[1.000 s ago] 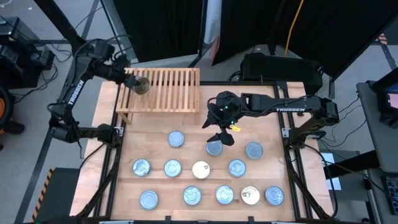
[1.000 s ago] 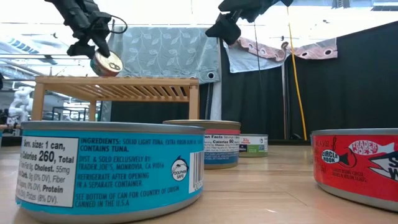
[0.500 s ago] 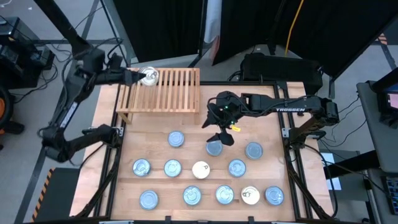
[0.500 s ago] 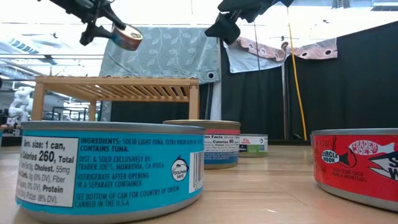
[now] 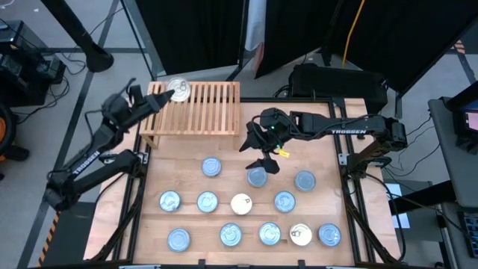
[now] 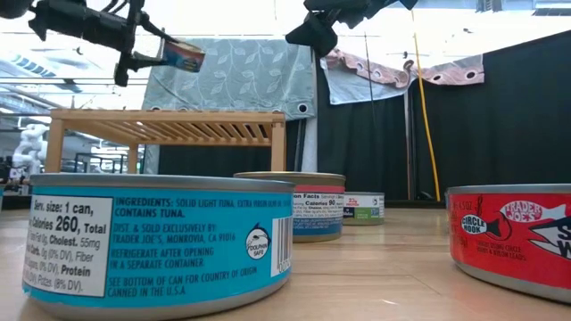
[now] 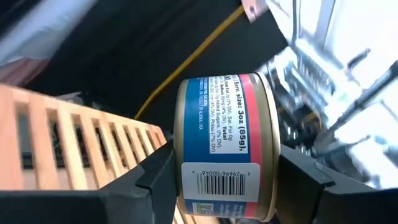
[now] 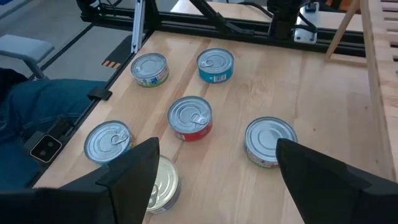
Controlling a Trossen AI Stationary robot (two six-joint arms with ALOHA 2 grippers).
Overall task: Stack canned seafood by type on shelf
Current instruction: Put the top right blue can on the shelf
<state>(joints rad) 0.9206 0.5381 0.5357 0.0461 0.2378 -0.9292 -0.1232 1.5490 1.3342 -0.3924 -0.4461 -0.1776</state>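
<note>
My left gripper reaches in level from the table's left and is shut on a can with a blue and red label, high above the far left corner of the slatted wooden shelf. The low view shows this can well clear of the shelf top. My right gripper hovers open over the middle of the table, above one of several cans that stand on their bases in rows on the tabletop. My left gripper pinches the can between its two fingers, one on each flat end near the rim. The fingers come level from the table's left. The can is lifted clear, tilted, with its label side toward the wrist camera.
Rows of cans fill the table's near half; a cream-topped one stands among them. In the right wrist view a red can and a blue one stand ahead. Black frame rails line the table's sides.
My left gripper has tipped from pointing down to level and rolled, while rising a little. The can has gone up and a little to the right, turning with the gripper and staying held.
</note>
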